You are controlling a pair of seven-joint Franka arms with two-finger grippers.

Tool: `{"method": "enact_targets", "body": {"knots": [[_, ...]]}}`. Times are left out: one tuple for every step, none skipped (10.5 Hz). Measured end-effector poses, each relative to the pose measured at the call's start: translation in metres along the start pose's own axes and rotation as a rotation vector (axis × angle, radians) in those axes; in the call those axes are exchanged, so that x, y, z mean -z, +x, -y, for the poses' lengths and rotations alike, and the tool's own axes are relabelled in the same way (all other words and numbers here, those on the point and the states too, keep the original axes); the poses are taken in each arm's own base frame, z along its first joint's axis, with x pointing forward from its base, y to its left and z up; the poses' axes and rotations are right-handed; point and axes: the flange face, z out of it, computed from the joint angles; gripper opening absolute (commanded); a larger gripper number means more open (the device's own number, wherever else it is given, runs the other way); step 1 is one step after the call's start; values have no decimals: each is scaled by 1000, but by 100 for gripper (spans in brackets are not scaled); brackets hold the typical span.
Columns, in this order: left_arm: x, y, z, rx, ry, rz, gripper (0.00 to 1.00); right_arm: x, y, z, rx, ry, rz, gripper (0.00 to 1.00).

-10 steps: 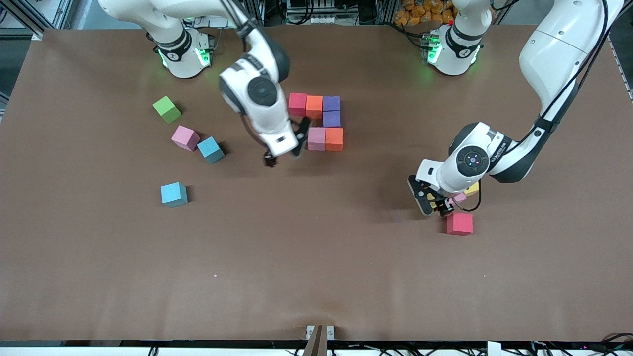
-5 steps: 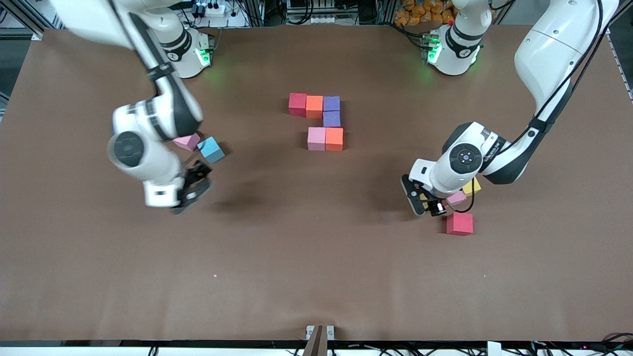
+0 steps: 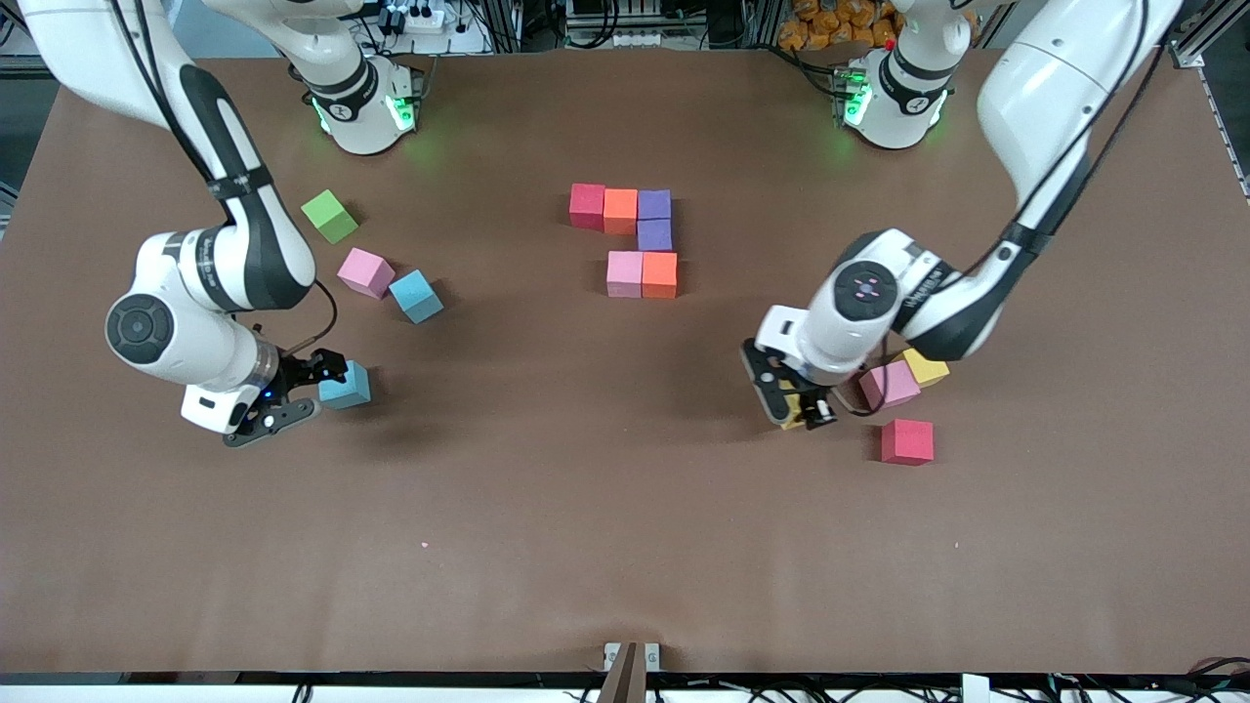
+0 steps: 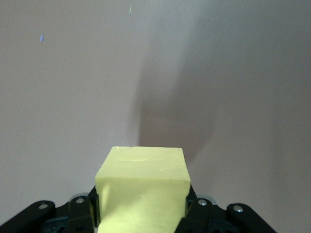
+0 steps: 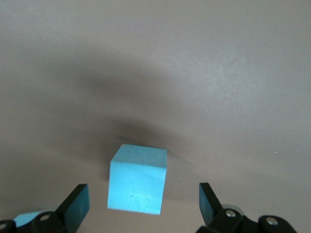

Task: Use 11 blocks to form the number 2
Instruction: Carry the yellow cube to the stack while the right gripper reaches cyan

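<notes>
Six blocks lie edge to edge mid-table: red [image 3: 587,205], orange [image 3: 620,209], purple [image 3: 654,204], a second purple [image 3: 654,234], pink [image 3: 625,272] and orange [image 3: 660,274]. My left gripper [image 3: 796,405] is shut on a yellow block [image 4: 141,179], well above the table. Beside it lie a pink block [image 3: 889,384], another yellow block [image 3: 923,368] and a red block [image 3: 906,441]. My right gripper [image 3: 301,392] is open, well above a light blue block [image 3: 344,384]. That light blue block [image 5: 138,179] sits just ahead of the gap between the spread fingers [image 5: 77,204].
A green cube [image 3: 329,216], a pink block [image 3: 366,271] and a second light blue block [image 3: 416,295] lie toward the right arm's end of the table, farther from the front camera than the right gripper. Bare brown table [image 3: 605,508] spans the front.
The right arm has swung from the joined blocks out to the light blue block near its end. The left gripper has shut on the yellow block and carried it toward the middle.
</notes>
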Motion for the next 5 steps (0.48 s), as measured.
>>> {"method": "enact_targets", "body": {"knots": [[8,21,-17,69,-16,-6,27,-12,0,-2,-15,4,6,100],[18,44,-36,152,-24,-13,27,-24,0,-2,-31,9,16,100],[25,64,-57,248,-24,-19,27,-32,-1,0,-49,12,21,100],[31,83,-81,358,-26,-27,27,-39,-2,4,-59,12,16,100],[34,99,-106,471,-31,-28,27,-45,-3,9,-60,11,4,100]]}}
